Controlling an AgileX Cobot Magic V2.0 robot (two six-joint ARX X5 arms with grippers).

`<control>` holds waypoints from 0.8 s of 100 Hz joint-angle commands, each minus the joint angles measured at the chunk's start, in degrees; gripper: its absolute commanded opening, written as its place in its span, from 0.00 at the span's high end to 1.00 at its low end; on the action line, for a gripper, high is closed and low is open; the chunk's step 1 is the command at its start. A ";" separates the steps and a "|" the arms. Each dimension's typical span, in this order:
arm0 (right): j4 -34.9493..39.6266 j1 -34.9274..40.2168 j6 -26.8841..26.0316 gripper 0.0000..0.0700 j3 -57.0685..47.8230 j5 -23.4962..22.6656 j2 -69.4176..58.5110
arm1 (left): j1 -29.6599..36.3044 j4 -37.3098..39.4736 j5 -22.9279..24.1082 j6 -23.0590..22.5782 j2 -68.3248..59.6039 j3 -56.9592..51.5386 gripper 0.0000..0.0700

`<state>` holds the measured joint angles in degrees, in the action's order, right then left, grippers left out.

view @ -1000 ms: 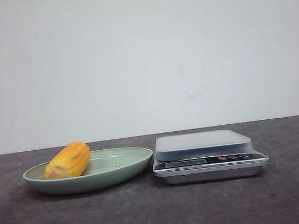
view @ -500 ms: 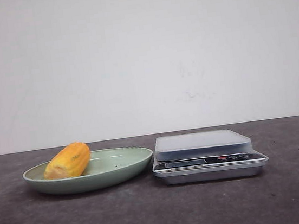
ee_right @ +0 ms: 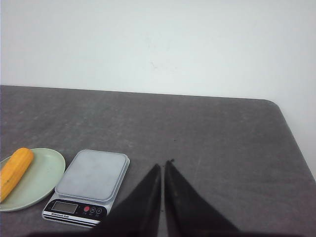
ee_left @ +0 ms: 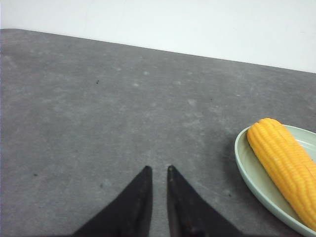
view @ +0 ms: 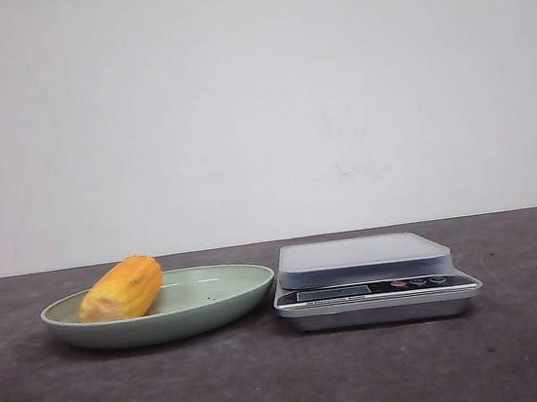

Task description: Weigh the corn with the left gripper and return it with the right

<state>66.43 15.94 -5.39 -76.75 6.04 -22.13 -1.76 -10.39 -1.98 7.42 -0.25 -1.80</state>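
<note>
The yellow-orange corn (view: 123, 289) lies on its side in the left part of the green plate (view: 225, 306). It also shows in the left wrist view (ee_left: 284, 163) and the right wrist view (ee_right: 14, 170). My left gripper (ee_left: 158, 170) is shut and empty, with only a narrow slit between its fingers. It hangs over bare table to the left of the plate (ee_left: 249, 173). My right gripper (ee_right: 163, 164) is shut and empty over the table to the right of the scale (ee_right: 91, 180). Neither gripper shows in the front view.
A silver kitchen scale (view: 364, 260) with an empty grey platform stands just right of the plate, its display and buttons facing the front. The dark grey table (view: 291, 384) ends at a white wall behind. The table's right edge (ee_right: 296, 143) shows in the right wrist view.
</note>
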 commanded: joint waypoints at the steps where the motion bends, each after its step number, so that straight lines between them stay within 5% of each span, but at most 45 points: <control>1: -0.74 0.04 -0.61 0.99 -0.83 -0.02 0.15 | -0.22 -0.28 -0.46 -0.72 0.07 1.01 0.98; 80: -0.92 0.22 1.73 0.99 -0.81 0.35 0.15 | -0.22 -0.28 -0.46 -0.72 0.07 1.01 0.98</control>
<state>66.39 15.94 -4.54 -76.75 6.22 -22.13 -1.76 -10.39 -1.98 7.40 -0.25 -1.80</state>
